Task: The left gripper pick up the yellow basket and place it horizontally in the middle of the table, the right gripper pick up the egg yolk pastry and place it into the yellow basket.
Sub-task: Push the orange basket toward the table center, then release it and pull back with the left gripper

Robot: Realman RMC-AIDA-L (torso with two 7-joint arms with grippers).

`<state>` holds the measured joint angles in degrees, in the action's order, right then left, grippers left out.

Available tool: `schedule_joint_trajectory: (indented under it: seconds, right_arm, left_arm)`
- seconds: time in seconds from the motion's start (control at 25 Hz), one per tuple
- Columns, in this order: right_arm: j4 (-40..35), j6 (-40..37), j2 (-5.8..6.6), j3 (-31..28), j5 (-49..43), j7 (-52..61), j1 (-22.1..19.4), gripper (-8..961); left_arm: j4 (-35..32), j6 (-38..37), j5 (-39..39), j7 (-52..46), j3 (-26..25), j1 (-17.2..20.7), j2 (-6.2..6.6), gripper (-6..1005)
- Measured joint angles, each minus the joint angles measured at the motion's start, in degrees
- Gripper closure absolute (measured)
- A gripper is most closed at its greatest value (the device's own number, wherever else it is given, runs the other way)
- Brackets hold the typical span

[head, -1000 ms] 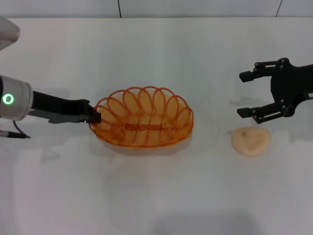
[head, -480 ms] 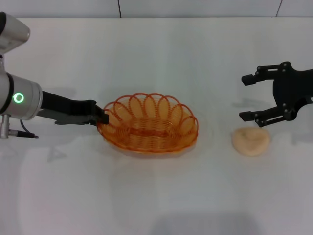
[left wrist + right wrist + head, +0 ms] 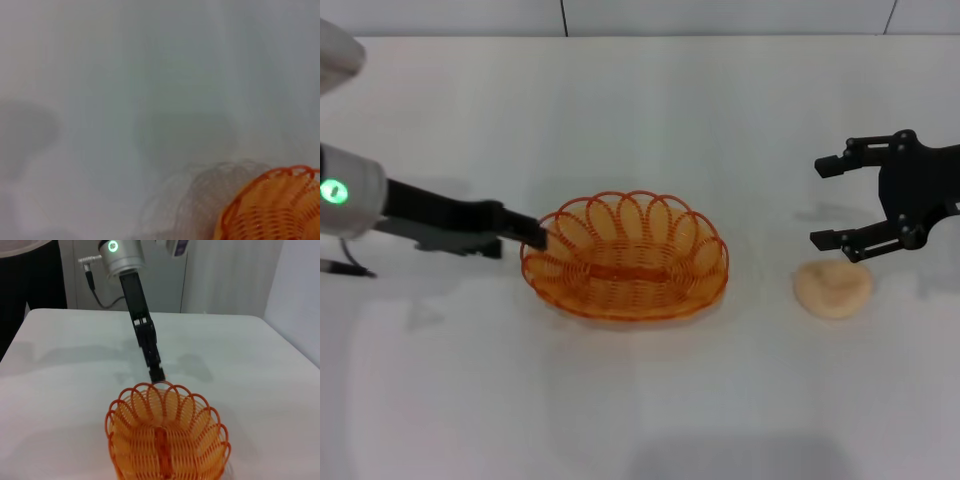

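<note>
The yellow basket (image 3: 625, 257) lies flat and lengthwise across the middle of the white table (image 3: 640, 400). My left gripper (image 3: 536, 236) reaches in from the left and is opening at the basket's left rim. The right wrist view shows the same: the left gripper (image 3: 157, 373) meets the far rim of the basket (image 3: 167, 440). A part of the basket (image 3: 275, 210) shows in the left wrist view. The egg yolk pastry (image 3: 832, 288) lies on the table to the right of the basket. My right gripper (image 3: 821, 203) is open and empty, just beyond and above the pastry.
The table's far edge meets a grey wall (image 3: 720, 15). A gap of bare table separates basket and pastry. A dark figure (image 3: 30, 275) stands beyond the table in the right wrist view.
The left gripper has carried the basket a little to the right and set it down flatter on the table. The right gripper and the pastry have hardly moved.
</note>
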<state>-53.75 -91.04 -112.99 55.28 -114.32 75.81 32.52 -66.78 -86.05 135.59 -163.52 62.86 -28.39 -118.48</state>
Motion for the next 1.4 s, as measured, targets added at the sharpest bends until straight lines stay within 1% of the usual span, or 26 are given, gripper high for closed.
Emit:
schedule_joint_trajectory:
  seconds: [0.16, 0.32, 0.4, 0.52, 0.64, 0.68, 0.8, 0.88, 1.0, 1.12, 1.24, 1.4]
  right_arm:
    - [-0.03, -0.17, 0.14, -0.14, 0.03, 0.61, -0.14, 112]
    - [-0.23, -0.02, 0.48, -0.17, -0.08, 2.81, -0.17, 112]
    - [-0.47, 0.18, 0.81, -0.09, -0.12, 4.19, -0.18, 112]
    - [-1.87, -0.14, 1.23, 0.28, -2.11, 7.44, 0.22, 111]
    - [-3.46, -1.98, 1.29, 0.34, -6.73, 11.64, 1.66, 111]
    - [-3.71, -3.31, 1.31, 0.33, -8.27, 13.04, 2.32, 111]
    - [-3.90, -6.92, 1.51, 0.37, -11.55, 16.97, 4.47, 111]
    - [-3.96, -8.08, 1.54, 0.44, -13.58, 19.22, 5.56, 112]
    - [-4.04, -8.66, 1.05, 0.63, -16.53, 22.52, 7.57, 112]
    - [-4.12, -8.65, 0.39, 2.27, -17.37, 25.49, 9.30, 113]
    - [-4.45, -7.63, -0.37, 4.97, -18.01, 27.68, 10.51, 114]
    - [-4.61, -6.57, -0.91, 6.35, -19.11, 28.92, 11.50, 121]
  left_arm:
    - [-5.61, -2.95, 0.44, 0.91, -3.00, 0.97, 0.67, 419]
    - [-11.07, -5.83, -1.89, 6.48, -7.56, 1.45, 0.85, 330]
    - [-12.20, -6.78, -4.44, 11.67, -9.90, 1.80, 0.86, 275]
    - [-11.98, -7.14, -11.34, 24.91, -13.45, 3.42, 0.73, 193]
    - [-10.58, -7.16, -17.41, 39.85, -15.19, 5.77, 0.26, 190]
    - [-10.06, -7.16, -19.05, 44.76, -15.40, 6.55, 0.08, 189]
    - [-8.57, -7.18, -21.63, 55.54, -15.10, 7.90, -0.31, 187]
    - [-6.95, -7.68, -21.55, 61.62, -14.30, 8.07, -0.32, 187]
    - [-4.37, -9.38, -20.59, 67.77, -13.93, 8.08, -0.19, 186]
    - [-2.60, -10.19, -18.39, 70.39, -13.92, 8.11, -0.15, 185]
    - [-2.12, -10.41, -14.70, 71.31, -12.97, 8.75, -0.65, 184]
    - [-2.14, -11.11, -15.49, 73.68, -9.68, 10.74, -0.76, 184]
